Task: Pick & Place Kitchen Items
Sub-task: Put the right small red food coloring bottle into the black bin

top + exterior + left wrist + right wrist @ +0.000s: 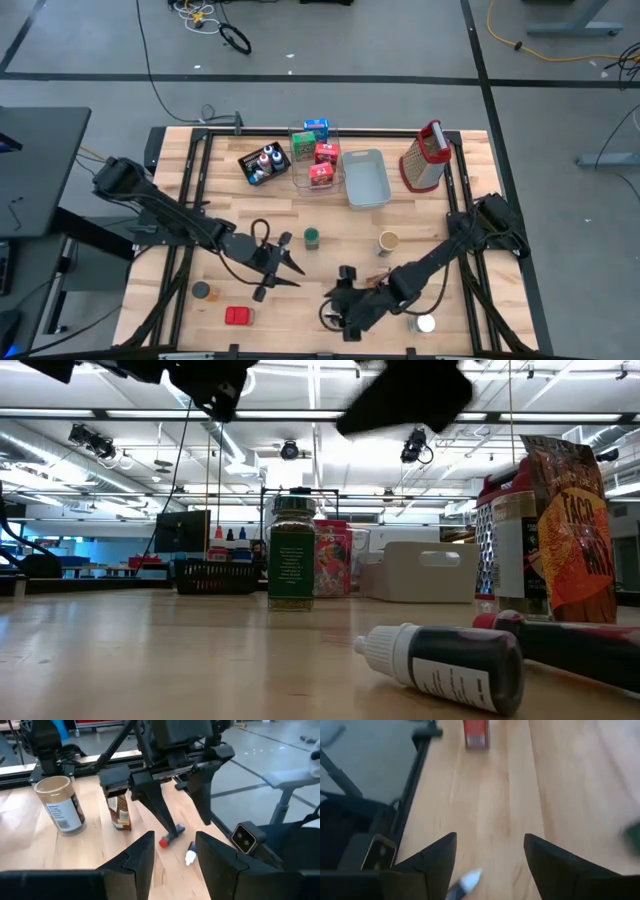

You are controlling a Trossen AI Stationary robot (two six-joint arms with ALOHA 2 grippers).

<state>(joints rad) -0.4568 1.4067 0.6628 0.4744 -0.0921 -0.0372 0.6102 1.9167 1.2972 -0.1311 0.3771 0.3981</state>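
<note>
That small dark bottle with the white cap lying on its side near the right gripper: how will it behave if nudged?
The small dark white-capped bottle lies on its side on the bare wooden table, so it likely rolls when pushed. Its smooth round body may slip between the fingers. It looks small and probably light.

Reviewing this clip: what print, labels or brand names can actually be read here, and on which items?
"TACO MIX": on the orange packet, low view, right.
Green-label jar: print too small to read.
Dark white-capped bottle lying in front: label lines blurred.
Tan-lidded jar, left wrist view: text unreadable.
Boxes in the clear bin: too small.
</note>
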